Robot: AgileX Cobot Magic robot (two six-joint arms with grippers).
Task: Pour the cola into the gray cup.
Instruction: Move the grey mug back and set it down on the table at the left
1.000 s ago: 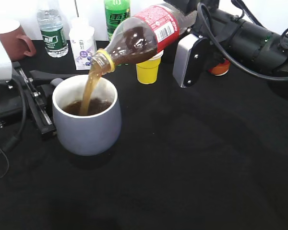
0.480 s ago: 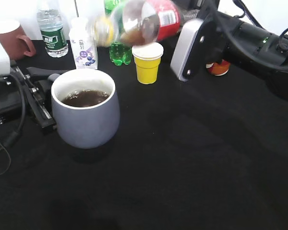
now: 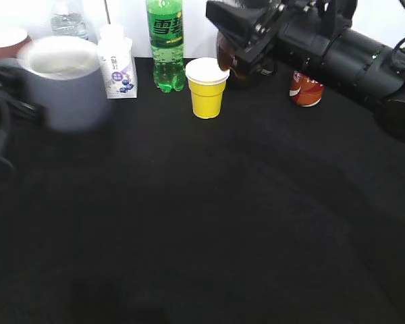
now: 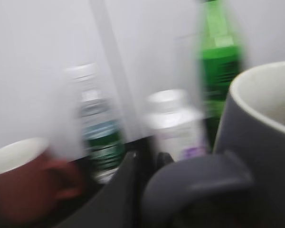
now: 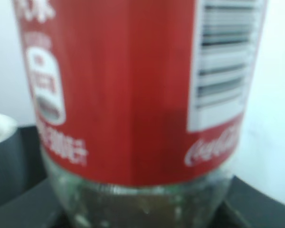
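**Pouring over, cup and bottle apart**

Reading clearly in the right wrist view, the cola (image 5: 133, 95) shows a glossy red label, white Coca-Cola script and a barcode. It now stands upright at 1 o'clock, clamped in the right gripper (image 3: 246, 40). The rounded matte gray cup (image 3: 66, 81) has shifted to 10 o'clock, blurred; the left gripper's (image 4: 133, 190) fingers cannot be told.

Along the back edge of the black table (image 3: 209, 223) are ranged a water bottle (image 3: 69, 20), a white carton (image 3: 117, 67), a green soda bottle (image 3: 165, 44), a yellow paper cup (image 3: 207, 88) — and, farther right, a red can (image 3: 306, 90).
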